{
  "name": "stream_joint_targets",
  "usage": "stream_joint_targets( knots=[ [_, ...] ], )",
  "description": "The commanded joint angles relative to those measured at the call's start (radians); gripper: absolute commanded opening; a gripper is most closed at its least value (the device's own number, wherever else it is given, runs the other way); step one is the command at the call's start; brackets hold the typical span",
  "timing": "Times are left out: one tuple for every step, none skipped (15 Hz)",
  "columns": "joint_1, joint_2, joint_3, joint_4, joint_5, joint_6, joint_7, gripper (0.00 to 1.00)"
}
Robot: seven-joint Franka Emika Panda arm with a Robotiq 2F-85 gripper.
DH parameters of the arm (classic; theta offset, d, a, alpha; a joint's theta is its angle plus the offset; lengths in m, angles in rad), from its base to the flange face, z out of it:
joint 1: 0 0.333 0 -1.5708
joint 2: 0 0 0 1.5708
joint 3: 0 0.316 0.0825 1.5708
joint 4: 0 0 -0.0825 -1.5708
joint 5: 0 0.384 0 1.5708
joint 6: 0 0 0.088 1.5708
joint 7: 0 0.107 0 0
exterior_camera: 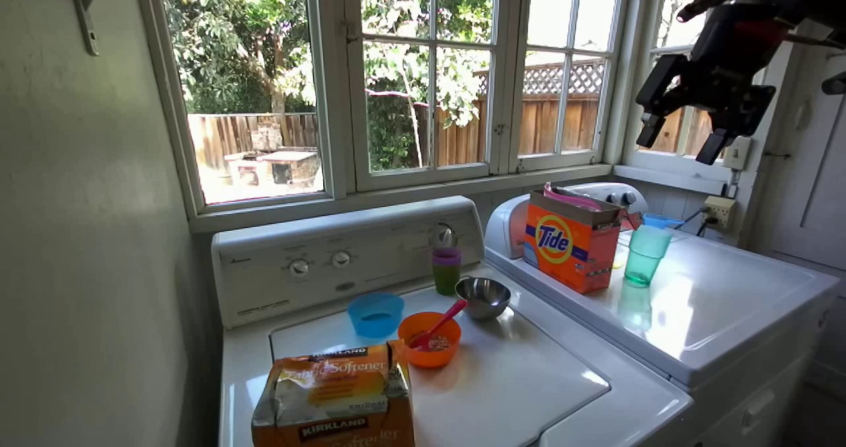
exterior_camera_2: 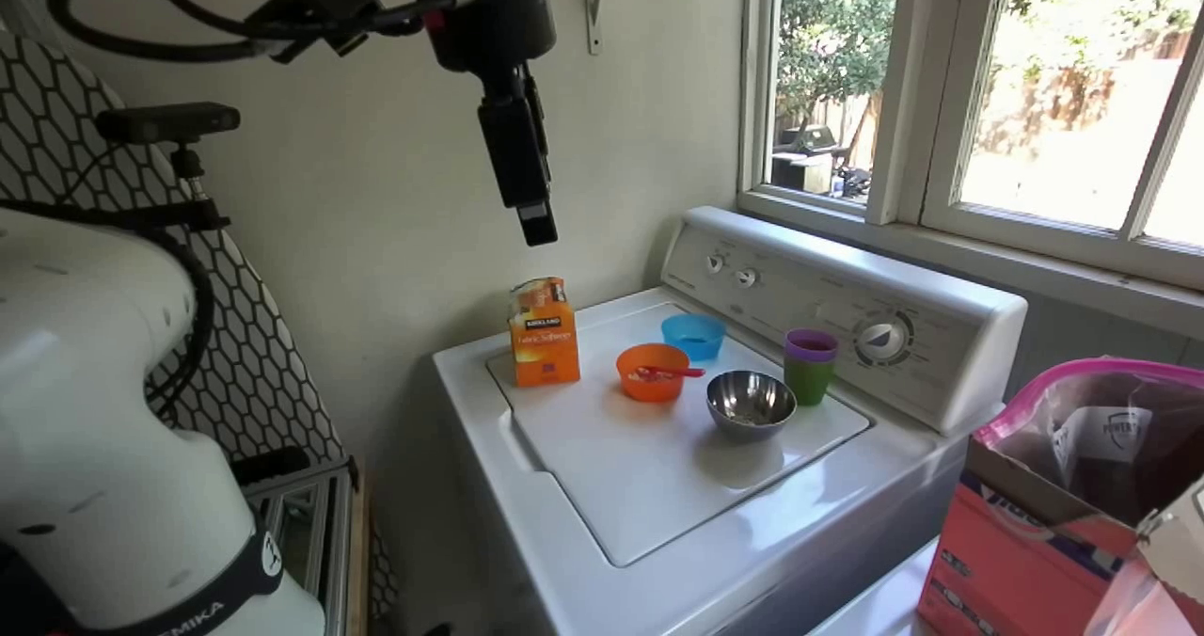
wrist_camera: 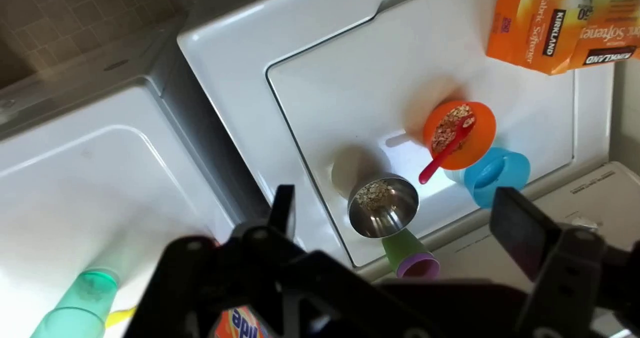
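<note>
Black fingers (wrist_camera: 285,210), mine, wide apart, hanging well above the level of the white washing machine's top. Lower down: steel bowl (wrist_camera: 400,210), on the machine's lid, framed between my fingers in the wrist view, pale flakes (wrist_camera: 372,194) inside. Green-and-purple cup (wrist_camera: 401,248) upright, just beside the steel bowl; whether they touch I can't tell. Orange bowl (wrist_camera: 484,138) near the steel bowl, more flakes in it, red spoon (wrist_camera: 446,152) leaning over its rim, handle toward the steel bowl. Blue bowl (wrist_camera: 506,178) near the steel bowl, beside the orange one. Softener box (wrist_camera: 555,33) farther from the steel bowl, past the orange bowl. Across the gap from the steel bowl, a neighbouring laundry machine: Tide box (exterior_camera: 562,248), upright teal tumbler (exterior_camera: 646,255).
</note>
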Motion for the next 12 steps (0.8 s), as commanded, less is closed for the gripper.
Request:
stream_joint_targets(
  knots=[
    [-0.036, 0.084, 0.158, 0.043, -0.009, -0.033, 0.178, 1.0],
    [-0.031, 0.102, 0.214, 0.046, -0.006, -0.026, 0.243, 1.0],
    [-0.031, 0.119, 0.258, 0.056, -0.014, -0.035, 0.296, 1.0],
    [-0.029, 0.134, 0.309, 0.061, -0.021, -0.034, 0.357, 1.0],
    [-0.03, 0.154, 0.348, 0.073, -0.027, -0.044, 0.412, 1.0],
    [-0.026, 0.181, 0.386, 0.088, -0.028, -0.066, 0.465, 1.0],
    [-0.022, 0.202, 0.416, 0.102, -0.03, -0.094, 0.51, 1.0],
    [-0.013, 0.229, 0.441, 0.117, -0.022, -0.129, 0.547, 1.0],
    [-0.001, 0.254, 0.457, 0.133, -0.012, -0.172, 0.572, 1.0],
    [0.014, 0.278, 0.464, 0.148, -0.007, -0.218, 0.587, 1.0],
    [0.026, 0.304, 0.472, 0.163, -0.002, -0.261, 0.602, 1.0],
    [0.037, 0.322, 0.473, 0.178, 0.0, -0.31, 0.605, 1.0]
  ],
)
